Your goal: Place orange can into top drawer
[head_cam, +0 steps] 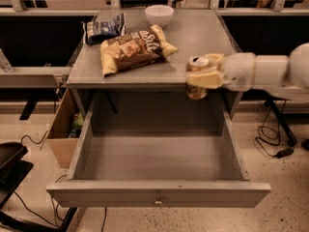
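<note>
The orange can (197, 64) has a silver top with a pull tab. My gripper (205, 77) is shut on the can and holds it upright in the air, above the back right part of the open top drawer (159, 192). The arm comes in from the right. The drawer is pulled fully out, grey inside and holding nothing, with a small knob at the middle of its front panel. The middle of the can is partly hidden by my cream fingers (208, 79).
On the grey tabletop (198, 30) lie a brown chip bag (135, 48), a dark blue snack bag (105, 28) and a white bowl (159, 14). A brown cardboard box (63, 129) stands on the floor at the left. Cables lie on the floor at the right.
</note>
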You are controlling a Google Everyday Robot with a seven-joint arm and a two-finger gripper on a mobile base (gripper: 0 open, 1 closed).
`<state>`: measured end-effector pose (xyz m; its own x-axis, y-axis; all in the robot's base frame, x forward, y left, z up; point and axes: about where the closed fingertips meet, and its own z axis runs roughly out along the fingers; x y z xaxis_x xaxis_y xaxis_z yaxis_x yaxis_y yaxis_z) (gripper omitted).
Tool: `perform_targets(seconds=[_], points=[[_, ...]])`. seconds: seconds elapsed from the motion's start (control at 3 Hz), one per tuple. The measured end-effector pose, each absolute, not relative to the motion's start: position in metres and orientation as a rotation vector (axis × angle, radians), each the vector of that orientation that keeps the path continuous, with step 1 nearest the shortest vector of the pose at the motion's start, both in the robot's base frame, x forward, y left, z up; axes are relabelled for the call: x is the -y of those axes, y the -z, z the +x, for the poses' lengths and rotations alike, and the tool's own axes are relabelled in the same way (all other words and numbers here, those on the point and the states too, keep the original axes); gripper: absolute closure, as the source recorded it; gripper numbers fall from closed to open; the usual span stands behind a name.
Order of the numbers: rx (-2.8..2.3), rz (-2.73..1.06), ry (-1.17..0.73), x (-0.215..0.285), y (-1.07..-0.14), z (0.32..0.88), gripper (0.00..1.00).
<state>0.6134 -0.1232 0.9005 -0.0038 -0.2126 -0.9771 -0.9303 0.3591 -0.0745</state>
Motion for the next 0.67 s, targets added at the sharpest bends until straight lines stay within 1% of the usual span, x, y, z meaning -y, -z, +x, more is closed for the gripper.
perform_targets(seconds=[0.33, 0.67], points=[[-1.528, -1.147, -0.870, 0.069, -0.840, 0.596, 1.00], [-1.538, -1.192, -0.942, 0.026, -0.788, 0.586, 1.00]])
